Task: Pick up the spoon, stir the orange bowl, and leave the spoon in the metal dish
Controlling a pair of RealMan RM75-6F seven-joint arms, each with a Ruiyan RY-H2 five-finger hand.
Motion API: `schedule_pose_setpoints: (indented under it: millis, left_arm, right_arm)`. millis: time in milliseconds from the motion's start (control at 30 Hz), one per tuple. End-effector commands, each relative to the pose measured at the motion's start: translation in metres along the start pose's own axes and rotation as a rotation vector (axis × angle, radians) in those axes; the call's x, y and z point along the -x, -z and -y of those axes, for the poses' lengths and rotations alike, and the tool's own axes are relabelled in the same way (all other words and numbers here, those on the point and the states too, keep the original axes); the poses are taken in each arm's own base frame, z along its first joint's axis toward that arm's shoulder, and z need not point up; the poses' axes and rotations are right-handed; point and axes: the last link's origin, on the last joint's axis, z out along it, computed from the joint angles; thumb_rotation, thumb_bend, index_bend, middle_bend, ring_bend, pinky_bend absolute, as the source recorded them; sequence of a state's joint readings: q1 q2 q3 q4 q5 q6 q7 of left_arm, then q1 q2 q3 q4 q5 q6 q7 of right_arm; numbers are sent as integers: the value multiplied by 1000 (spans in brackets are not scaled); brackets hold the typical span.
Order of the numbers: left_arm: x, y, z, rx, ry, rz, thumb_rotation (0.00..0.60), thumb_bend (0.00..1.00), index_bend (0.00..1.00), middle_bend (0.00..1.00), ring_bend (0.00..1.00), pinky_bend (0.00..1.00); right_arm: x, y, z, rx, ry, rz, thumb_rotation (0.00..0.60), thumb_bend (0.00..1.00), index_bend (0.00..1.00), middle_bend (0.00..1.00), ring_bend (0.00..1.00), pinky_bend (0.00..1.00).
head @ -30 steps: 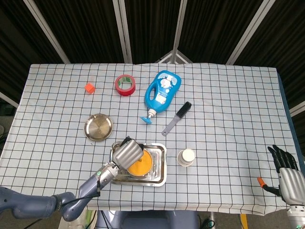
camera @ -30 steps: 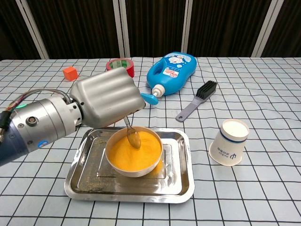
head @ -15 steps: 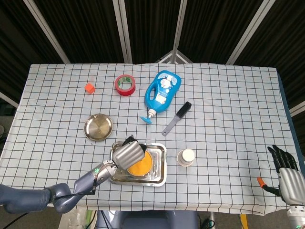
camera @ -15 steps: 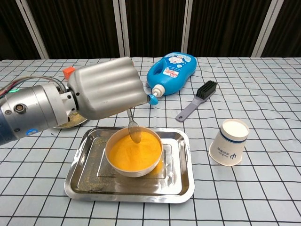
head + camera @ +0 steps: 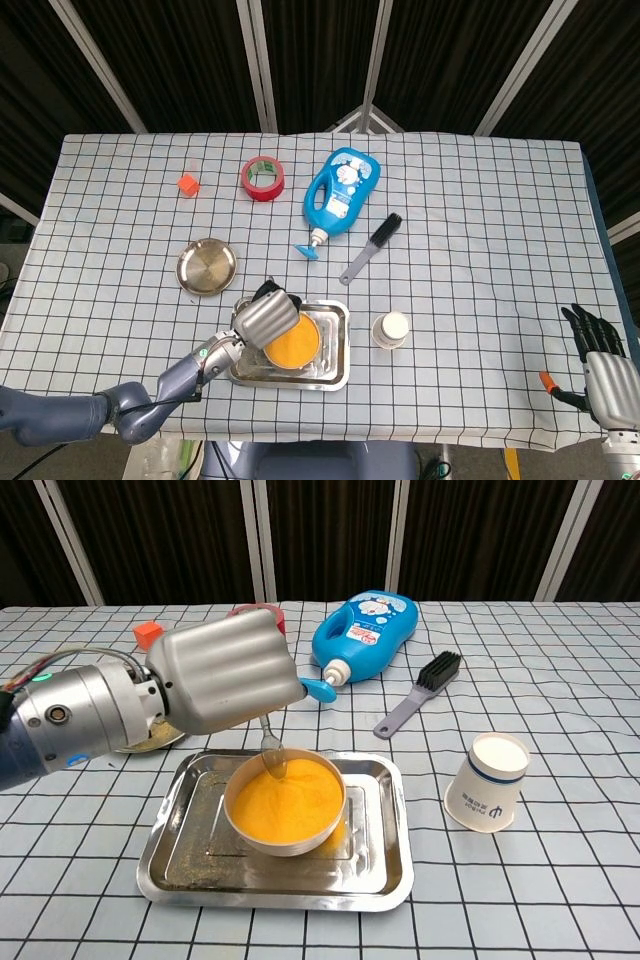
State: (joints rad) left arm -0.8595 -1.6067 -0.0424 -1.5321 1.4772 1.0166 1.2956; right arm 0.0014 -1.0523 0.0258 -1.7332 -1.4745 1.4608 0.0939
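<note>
My left hand [image 5: 225, 670] [image 5: 264, 316] hangs over the back left rim of the orange bowl [image 5: 287, 804] [image 5: 294, 343] and grips a metal spoon [image 5: 271, 752]. The spoon points down, its tip dipped into the orange powder near the bowl's far edge. The bowl stands in a rectangular steel tray [image 5: 377, 860] [image 5: 334, 372]. A round metal dish [image 5: 207, 267] lies to the left of the tray; in the chest view only its rim [image 5: 150, 743] peeks out under my hand. My right hand [image 5: 602, 365] rests off the table's right front corner, holding nothing, fingers apart.
A white paper cup [image 5: 489, 781] [image 5: 391, 330] stands right of the tray. Behind lie a black brush [image 5: 420, 692], a blue bottle [image 5: 362, 633], a red tape roll [image 5: 264, 177] and a small orange cube [image 5: 148, 634].
My left hand barely moved, keeping the spoon in the powder near the bowl's far edge. My right hand stayed still.
</note>
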Motion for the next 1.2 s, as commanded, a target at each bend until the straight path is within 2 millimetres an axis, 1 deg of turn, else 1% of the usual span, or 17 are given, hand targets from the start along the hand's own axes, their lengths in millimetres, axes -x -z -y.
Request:
schedule_pose_setpoints:
  millis: [33, 400, 600, 867, 1033, 1200]
  left_arm:
    - [1, -2, -3, -7, -6, 18, 600, 655, 803, 1000, 1000, 1000]
    - [-4, -5, -17, 7, 18, 27, 600, 655, 803, 1000, 1000, 1000]
    - [-10, 0, -21, 23, 54, 16, 600, 656, 803, 1000, 1000, 1000]
    - [-24, 8, -28, 45, 98, -11, 600, 656, 803, 1000, 1000, 1000]
    - [-26, 13, -27, 51, 96, -14, 600, 656, 804, 1000, 1000, 1000]
    - [-25, 18, -22, 40, 91, -12, 600, 656, 804, 1000, 1000, 1000]
  right_arm:
    - [0, 0, 0, 0, -1, 0, 600, 311, 0, 0, 0, 0]
    - [0, 0, 0, 0, -5, 1, 600, 311, 0, 0, 0, 0]
    - [0, 0, 0, 0, -7, 3, 600, 312, 0, 0, 0, 0]
    - [0, 0, 0, 2, -7, 4, 600, 312, 0, 0, 0, 0]
    - [0, 0, 0, 3, -8, 3, 600, 311, 0, 0, 0, 0]
    - [1, 0, 0, 3, -10, 7, 600, 312, 0, 0, 0, 0]
